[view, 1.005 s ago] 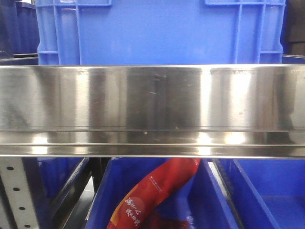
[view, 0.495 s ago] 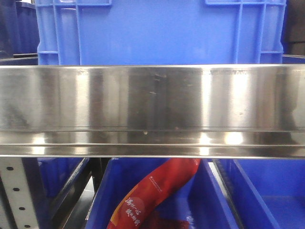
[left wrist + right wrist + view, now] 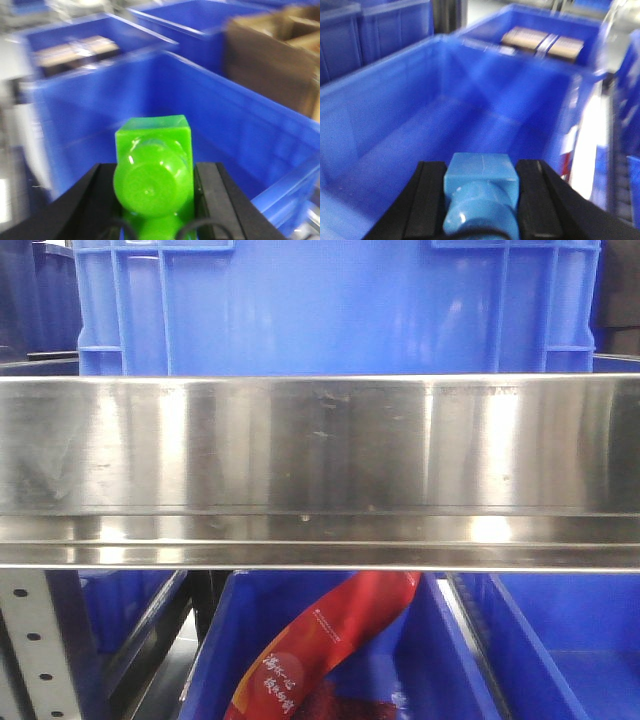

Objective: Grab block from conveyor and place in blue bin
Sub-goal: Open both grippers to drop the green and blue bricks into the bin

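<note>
Left jaws: closed on a green block [image 3: 152, 165], one black pad on each side and no gap showing. The block's long axis runs straight out from the wrist, square end forward. It sits between the jaws, not on any belt. Below and ahead is the open blue bin [image 3: 240, 125], with its inner walls in view and its near rim at lower right. A brown cardboard box [image 3: 270, 60] stands beyond the bin's far rim.

Right jaws: closed on a light blue block [image 3: 479, 200] the same way, long axis out from the wrist. It hangs over the inside of a blue bin [image 3: 385, 115], with the floor and far wall visible under it. Cannot tell whether this is the same bin as the left arm's.

Conveyor: not in any view. The front view shows only a steel shelf beam [image 3: 320, 460], a blue crate [image 3: 330, 310] above it, and a red packet [image 3: 320, 650] in a bin underneath. No arms in that view.

Judgement: grasping is done on both sides and the drop is what remains. The key relation is block above bin opening. The right block looks more clearly inside the rim line, so it seems the readier to release. The left sits closer to the near wall. Both wrist views are motion-blurred, so the height above the bins is unclear.
</note>
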